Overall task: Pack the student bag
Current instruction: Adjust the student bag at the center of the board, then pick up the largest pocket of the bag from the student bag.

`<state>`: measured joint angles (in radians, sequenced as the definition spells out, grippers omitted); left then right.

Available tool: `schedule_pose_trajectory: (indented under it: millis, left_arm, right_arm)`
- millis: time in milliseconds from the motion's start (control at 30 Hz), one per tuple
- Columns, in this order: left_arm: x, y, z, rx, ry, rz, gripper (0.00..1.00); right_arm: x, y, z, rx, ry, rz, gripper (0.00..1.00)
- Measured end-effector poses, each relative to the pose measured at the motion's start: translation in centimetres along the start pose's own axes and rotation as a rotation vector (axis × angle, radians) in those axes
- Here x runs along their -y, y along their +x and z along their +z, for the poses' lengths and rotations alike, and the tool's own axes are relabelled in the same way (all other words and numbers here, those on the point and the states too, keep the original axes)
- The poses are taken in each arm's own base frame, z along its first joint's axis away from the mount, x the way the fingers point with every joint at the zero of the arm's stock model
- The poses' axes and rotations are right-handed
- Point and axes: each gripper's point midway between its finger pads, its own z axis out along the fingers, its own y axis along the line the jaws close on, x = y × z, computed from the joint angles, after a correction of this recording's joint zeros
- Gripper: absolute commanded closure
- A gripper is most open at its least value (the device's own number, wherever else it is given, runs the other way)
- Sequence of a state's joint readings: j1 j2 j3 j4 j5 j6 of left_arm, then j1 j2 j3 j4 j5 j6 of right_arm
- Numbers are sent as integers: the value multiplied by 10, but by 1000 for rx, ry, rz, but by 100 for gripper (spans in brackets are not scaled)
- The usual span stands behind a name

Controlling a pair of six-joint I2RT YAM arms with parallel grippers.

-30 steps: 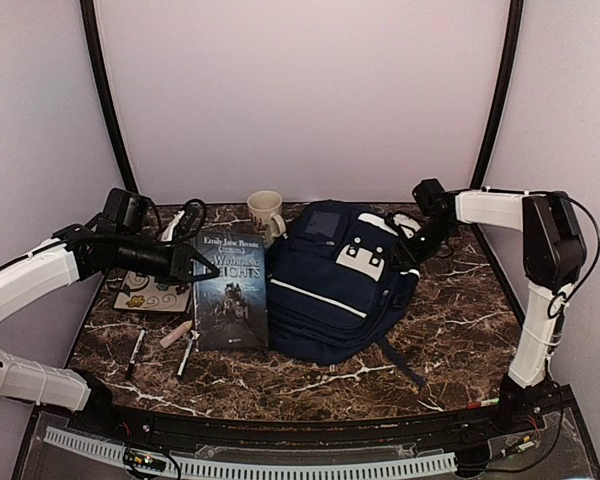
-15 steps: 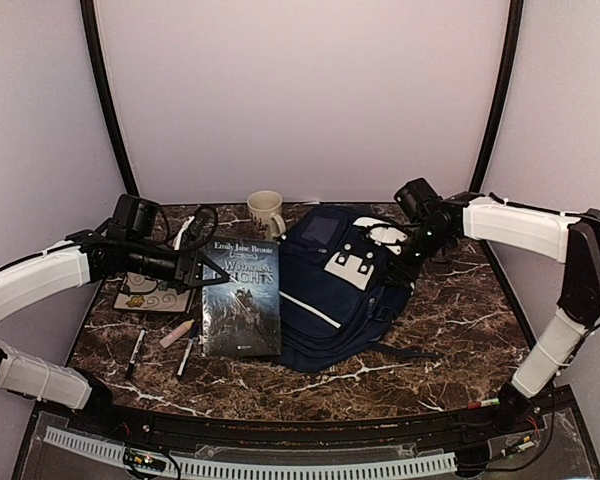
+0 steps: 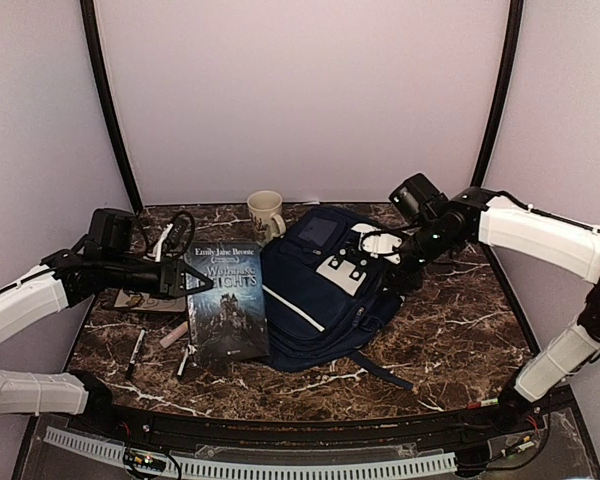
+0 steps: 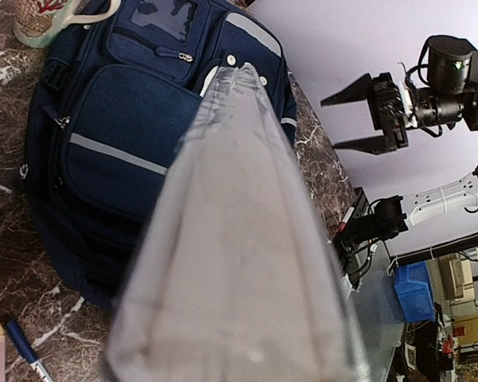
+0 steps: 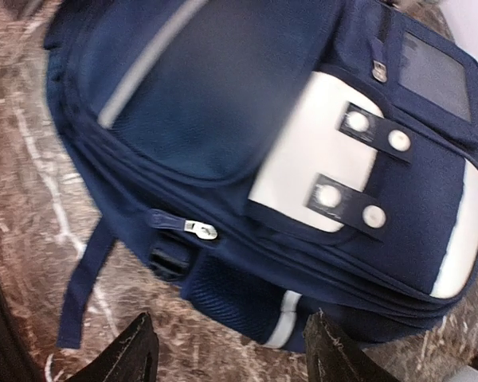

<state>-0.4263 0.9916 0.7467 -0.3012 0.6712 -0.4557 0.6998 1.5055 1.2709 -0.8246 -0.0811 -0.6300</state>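
Dark marbled desk [image 3: 450, 330] is being occupied at its middle by the student bag [image 3: 315, 300], which is lying flat with its white front patch facing up. A book [image 3: 225, 310] is being gripped at its left edge by the left hand [image 3: 200, 285], clamped on it, just beside the bag's left side. The right hand [image 3: 408, 268] is being held with jaws parted over the bag's right edge. A mug [image 3: 265, 212] is standing behind the bag.
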Motion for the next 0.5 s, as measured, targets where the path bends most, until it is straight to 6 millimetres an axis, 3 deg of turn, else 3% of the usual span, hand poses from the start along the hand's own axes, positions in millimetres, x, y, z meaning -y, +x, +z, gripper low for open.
schedule_pose_trajectory:
  millis: [100, 200, 333, 433, 500]
  left_arm:
    - [0, -3, -8, 23, -30, 15, 100]
    - [-3, -5, -13, 36, -75, 25, 100]
    - [-15, -3, -18, 34, -155, 17, 100]
    - [-26, 0, -22, 26, -225, 4, 100]
    - [-29, 0, -24, 26, -247, -1, 100]
  right_arm:
    - [-28, -11, -11, 66, -104, -30, 32]
    - [-49, -26, -6, 89, -135, -69, 28]
    - [-65, -58, 27, 66, -126, -143, 25]
    - [-84, -86, 67, 49, -113, -216, 21]
    - [-98, -92, 89, 23, -103, -257, 16]
